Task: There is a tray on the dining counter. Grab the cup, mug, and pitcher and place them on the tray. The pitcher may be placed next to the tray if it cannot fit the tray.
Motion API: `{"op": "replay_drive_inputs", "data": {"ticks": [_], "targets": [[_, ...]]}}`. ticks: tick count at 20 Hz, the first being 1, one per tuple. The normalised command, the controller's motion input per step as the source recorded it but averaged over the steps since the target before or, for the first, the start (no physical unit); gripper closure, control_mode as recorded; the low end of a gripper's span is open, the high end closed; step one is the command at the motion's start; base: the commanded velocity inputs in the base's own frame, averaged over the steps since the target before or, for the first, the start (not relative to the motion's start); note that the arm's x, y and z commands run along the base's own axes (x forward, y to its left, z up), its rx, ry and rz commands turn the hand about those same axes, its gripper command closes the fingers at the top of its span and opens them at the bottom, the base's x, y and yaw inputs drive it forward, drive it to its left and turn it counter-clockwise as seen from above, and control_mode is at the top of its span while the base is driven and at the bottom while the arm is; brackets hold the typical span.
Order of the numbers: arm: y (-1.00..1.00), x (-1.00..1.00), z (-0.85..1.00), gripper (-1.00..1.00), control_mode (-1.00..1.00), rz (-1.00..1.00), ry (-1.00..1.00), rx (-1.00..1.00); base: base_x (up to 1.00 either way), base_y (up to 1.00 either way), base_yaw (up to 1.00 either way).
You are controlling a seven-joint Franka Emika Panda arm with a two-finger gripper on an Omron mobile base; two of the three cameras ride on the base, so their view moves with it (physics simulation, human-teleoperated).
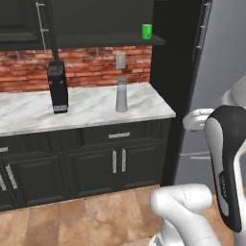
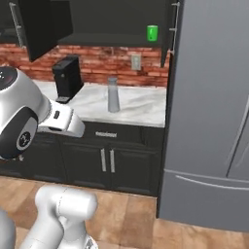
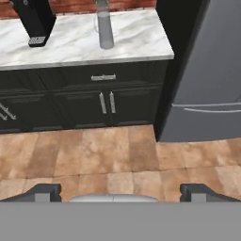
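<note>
One pitcher [image 1: 122, 94], tall, slim and grey with a darker lid, stands upright on the marble table [image 1: 91, 111] backed by red brick, toward that table's right end. One green cup-like vessel [image 1: 147, 31] sits on the dark shelf [image 1: 115, 41] above and to the right of the pitcher; whether it has a handle cannot be told. One black coffee machine [image 1: 57, 85] stands on the same table, well to the left of the pitcher. One grey refrigerator [image 2: 214, 112] adjoins the table's right end. The gripper [image 3: 120, 192] hangs over the tiled floor [image 3: 94, 155], its two fingertips spread wide apart and holding nothing.
</note>
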Motion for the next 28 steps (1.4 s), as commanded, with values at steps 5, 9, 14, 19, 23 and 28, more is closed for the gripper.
{"op": "replay_drive_inputs", "data": {"ticks": [5, 9, 14, 19, 23, 28], "targets": [[0.0, 0.0, 0.0, -1.0, 1.0, 0.0, 0.0, 0.0, 0.68, 0.0, 0.0], [0.0, 0.0, 0.0, -1.0, 1.0, 0.0, 0.0, 0.0, 0.67, 0.0, 0.0], [0.0, 0.0, 0.0, -1.0, 1.0, 0.0, 0.0, 0.0, 0.68, 0.0, 0.0], [0.0, 0.0, 0.0, -1.0, 1.0, 0.0, 0.0, 0.0, 0.66, 0.0, 0.0], [0.0, 0.0, 0.0, -1.0, 1.0, 0.0, 0.0, 0.0, 0.48, -0.01, 0.0], [0.0, 0.0, 0.0, -1.0, 1.0, 0.0, 0.0, 0.0, 0.38, -0.04, 0.01]]}}
